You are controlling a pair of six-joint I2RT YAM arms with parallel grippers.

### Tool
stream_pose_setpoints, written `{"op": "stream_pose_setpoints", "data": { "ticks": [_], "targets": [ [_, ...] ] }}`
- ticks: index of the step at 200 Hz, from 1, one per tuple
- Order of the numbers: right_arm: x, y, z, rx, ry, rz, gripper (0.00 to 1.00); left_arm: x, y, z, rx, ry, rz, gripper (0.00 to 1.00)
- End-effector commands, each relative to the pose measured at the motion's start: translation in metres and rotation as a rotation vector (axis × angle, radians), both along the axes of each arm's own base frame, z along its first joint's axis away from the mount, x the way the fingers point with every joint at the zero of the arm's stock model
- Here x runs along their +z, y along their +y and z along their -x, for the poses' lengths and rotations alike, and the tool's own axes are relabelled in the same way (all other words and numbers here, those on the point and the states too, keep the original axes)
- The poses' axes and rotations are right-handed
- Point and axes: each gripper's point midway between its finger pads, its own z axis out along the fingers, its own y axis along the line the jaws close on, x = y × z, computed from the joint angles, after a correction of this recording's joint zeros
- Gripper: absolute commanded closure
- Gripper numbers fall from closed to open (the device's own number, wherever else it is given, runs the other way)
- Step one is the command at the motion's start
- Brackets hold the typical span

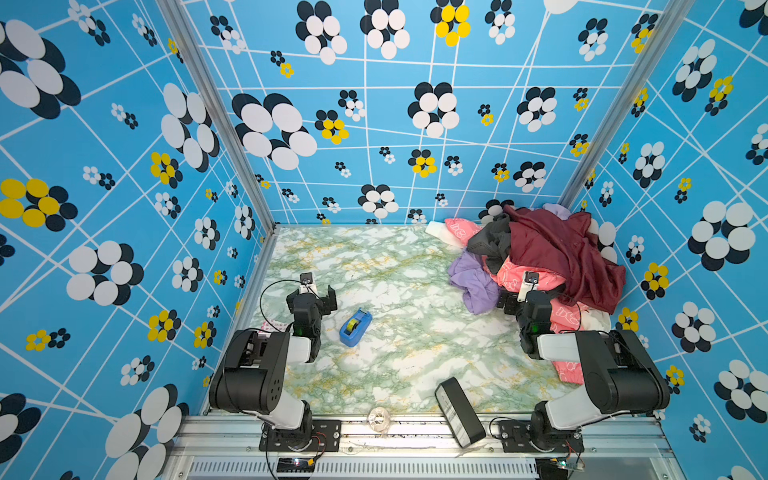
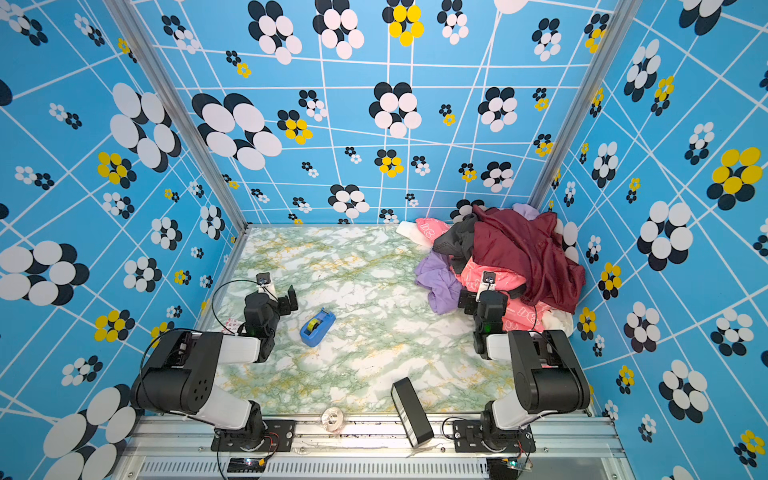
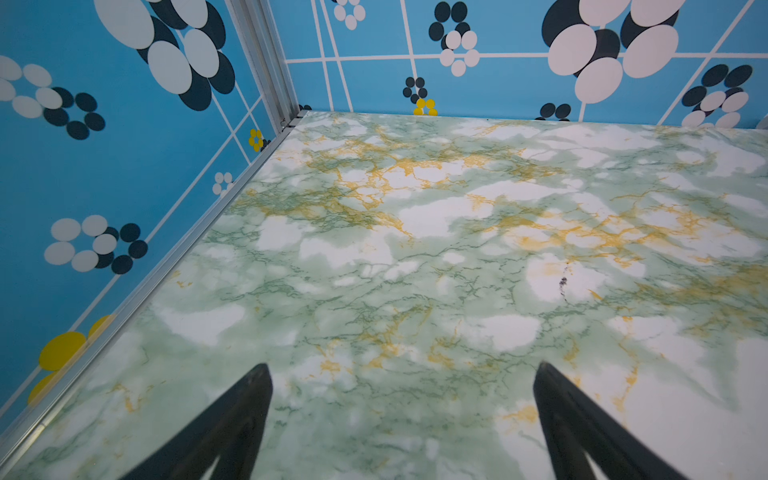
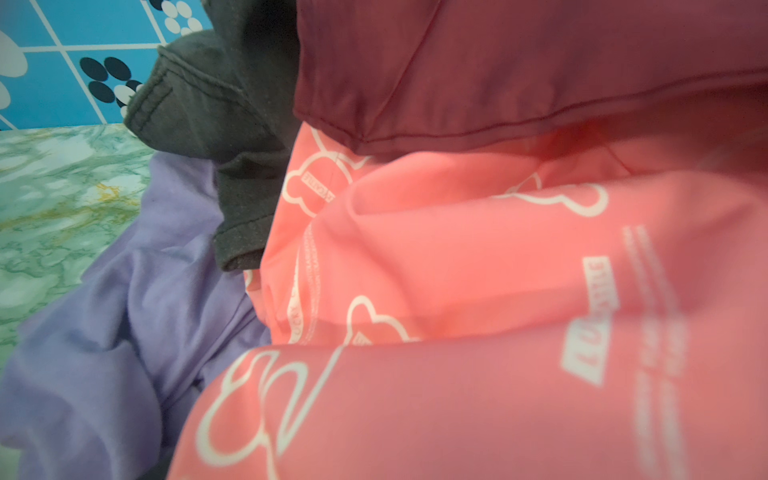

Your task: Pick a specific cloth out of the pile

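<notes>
Judging by its folds, the cloth (image 1: 473, 282) is light, soft and floppy; pinch a fold where it spills off the pile (image 1: 552, 249) onto the table (image 1: 395, 270). Its inner end runs under the grey garment (image 1: 488, 243) and pink fabric (image 1: 515, 272), which may drag. Your right gripper (image 1: 527, 296), jaws wide apart, is over the pink fabric beside the cloth; the left gripper (image 3: 403, 370), also apart, is well clear of the pile. The table looks slick; walls (image 1: 665, 187) crowd the pile.

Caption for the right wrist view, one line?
Lavender cloth beside pink white-printed fabric, partly overlapped by a dark grey garment; shiny maroon garment alongside.
</notes>
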Motion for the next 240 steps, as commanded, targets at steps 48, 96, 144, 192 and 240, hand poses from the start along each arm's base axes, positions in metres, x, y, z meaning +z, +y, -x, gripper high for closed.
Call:
{"op": "stream_pose_setpoints", "data": {
  "ticks": [48, 96, 144, 192, 240],
  "targets": [
    [0.041, -0.009, -0.002, -0.067, 0.084, 0.0, 0.01, 0.012, -0.007, 0.003, 0.003, -0.035, -0.052, 0.01],
    [0.08, 0.0, 0.01, -0.055, 0.101, -0.027, 0.01, 0.056, -0.001, 0.007, 0.069, 0.004, -0.112, 0.01],
    [0.109, 0.039, 0.02, -0.025, 0.231, 0.076, 0.01, 0.106, -0.006, 0.03, 0.111, 0.098, -0.118, 0.05],
    [0.13, 0.074, 0.023, 0.049, 0.344, 0.067, 0.01, 0.119, -0.026, 0.055, 0.089, 0.238, -0.096, 0.06],
    [0.136, 0.083, 0.027, 0.023, 0.515, 0.073, 0.01, 0.11, -0.046, 0.067, 0.054, 0.351, -0.059, 0.07]
  ]
}}
